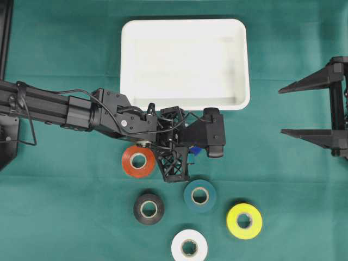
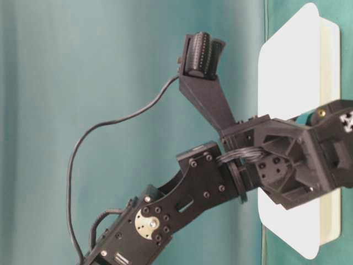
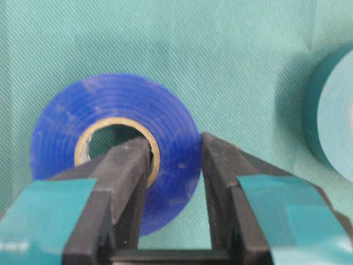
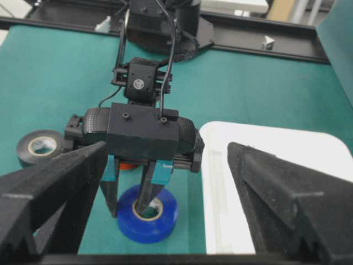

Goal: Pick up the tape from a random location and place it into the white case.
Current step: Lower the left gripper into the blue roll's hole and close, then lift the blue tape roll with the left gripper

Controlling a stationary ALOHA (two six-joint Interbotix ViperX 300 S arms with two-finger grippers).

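Teal-padded fingers (image 3: 129, 182) fill the foreground of the left wrist view, the left gripper (image 3: 175, 165) closed almost fully on the wall of a blue tape roll (image 3: 113, 141), one finger down through its core and the other against its outer face. The roll lies flat on the green table (image 1: 65, 217), directly beneath the jaws. Just beyond them, a little to the side, sits the white case (image 1: 185, 62), with nothing in it. On the other side of the jaws lie spare rolls: an orange roll (image 1: 138, 161) close by, then dark teal (image 1: 199, 196), black (image 1: 148, 209), yellow (image 1: 244, 221) and white (image 1: 188, 246). The right gripper (image 1: 307, 110) hangs well apart at the table's edge, its jaws spread wide and holding nothing. The grasp looks made but the lift has not begun; the next move would call for raising the roll clear of the table, carrying it over the case's rim and letting go.
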